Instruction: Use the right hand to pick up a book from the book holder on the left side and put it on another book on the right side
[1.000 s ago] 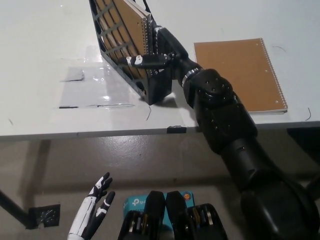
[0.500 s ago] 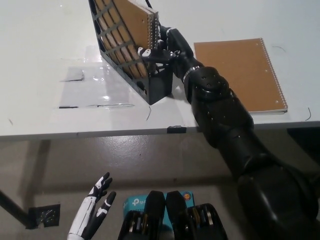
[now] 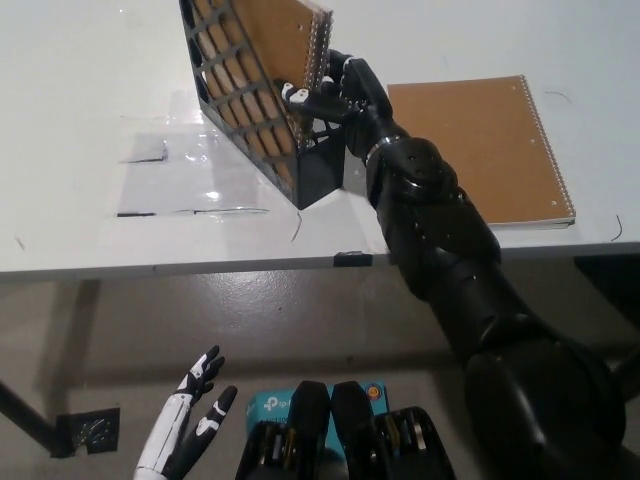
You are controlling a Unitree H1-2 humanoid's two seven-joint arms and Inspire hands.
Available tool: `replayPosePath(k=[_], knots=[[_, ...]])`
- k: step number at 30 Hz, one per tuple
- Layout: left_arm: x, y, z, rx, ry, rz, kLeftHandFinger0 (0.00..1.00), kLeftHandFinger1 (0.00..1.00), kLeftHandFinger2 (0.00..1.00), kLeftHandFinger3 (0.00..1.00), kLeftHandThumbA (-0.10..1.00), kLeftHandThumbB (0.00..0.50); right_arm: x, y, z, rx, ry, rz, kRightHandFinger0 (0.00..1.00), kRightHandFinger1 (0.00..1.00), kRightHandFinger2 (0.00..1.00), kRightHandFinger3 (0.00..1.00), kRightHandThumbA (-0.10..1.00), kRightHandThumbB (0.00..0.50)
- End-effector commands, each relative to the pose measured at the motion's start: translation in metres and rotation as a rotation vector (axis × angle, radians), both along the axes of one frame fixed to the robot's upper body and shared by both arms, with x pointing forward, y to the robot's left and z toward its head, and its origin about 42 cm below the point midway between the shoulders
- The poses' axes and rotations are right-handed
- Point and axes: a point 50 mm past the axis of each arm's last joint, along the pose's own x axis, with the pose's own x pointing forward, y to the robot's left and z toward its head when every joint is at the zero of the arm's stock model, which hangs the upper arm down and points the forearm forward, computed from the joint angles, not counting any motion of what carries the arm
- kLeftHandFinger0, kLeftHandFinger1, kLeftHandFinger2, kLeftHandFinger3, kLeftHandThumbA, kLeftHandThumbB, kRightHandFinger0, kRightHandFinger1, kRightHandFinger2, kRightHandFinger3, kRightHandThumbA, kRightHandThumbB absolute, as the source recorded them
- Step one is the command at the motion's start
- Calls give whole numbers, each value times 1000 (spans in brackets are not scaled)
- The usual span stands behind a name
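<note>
A white table (image 3: pixel 90 80) fills the upper part of the head view, its front edge running across the middle, with a grey-brown floor (image 3: pixel 250 320) seen below it. A brown spiral-bound book (image 3: pixel 285 35) is seen raised partly out of a black lattice book holder (image 3: pixel 250 110) that leans near the table's front edge. The book's wire spine faces right, and its top corner is close to the upper border of the picture. The right robot hand (image 3: pixel 335 90) is closed on the book's spine edge, with one fingertip (image 3: pixel 290 93) laid across the book's front cover; the black arm reaches up from the lower right across the table edge.

To the right, a second brown spiral-bound book (image 3: pixel 480 145) lies flat on the table, its spine on the far right side and its lower edge close to the table's front edge. A strip of bare table is left between the holder and this flat book, partly crossed by the arm. Left of the holder, clear tape patches (image 3: pixel 170 150) are seen on the table.

The left robot hand (image 3: pixel 190 420) is seen below the table at the lower left, fingers spread and holding nothing. A teal box (image 3: pixel 270 405) on the floor shows the partial letters "tp-l".
</note>
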Motion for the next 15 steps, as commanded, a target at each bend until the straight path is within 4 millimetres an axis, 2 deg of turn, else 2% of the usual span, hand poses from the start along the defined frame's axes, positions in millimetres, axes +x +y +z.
replayPosePath(k=[1,3,6,7,9,12,14,15], knots=[[2,4,7,30,-44,-17,1000,1000,1000,1000,919,111,1,19,71,194,-142,63,12,370,672,389,360,273],[2,3,7,22,-42,-17,1000,1000,1000,1000,916,120,0,19,78,259,-139,80,7,396,721,454,267,272],[3,2,7,18,-44,-15,1000,1000,1000,1000,896,107,-1,18,96,320,-162,104,0,418,799,545,264,282],[3,3,7,19,-44,-15,1000,1000,1000,1000,894,107,-1,19,101,330,-163,104,0,414,795,557,265,290],[3,2,8,15,-43,-11,1000,1000,1000,1000,888,112,-4,19,115,355,-187,117,0,392,770,554,252,274],[2,1,8,14,-34,-7,1000,1000,1000,1000,887,124,-8,19,130,369,-216,132,0,404,781,562,248,282],[1,1,8,19,-25,-3,1000,1000,1000,1000,892,125,-11,18,145,376,-257,138,0,421,810,558,193,276],[1,1,7,17,-23,-3,1000,1000,1000,1000,893,119,-13,17,153,377,-269,141,0,421,809,557,139,248]])
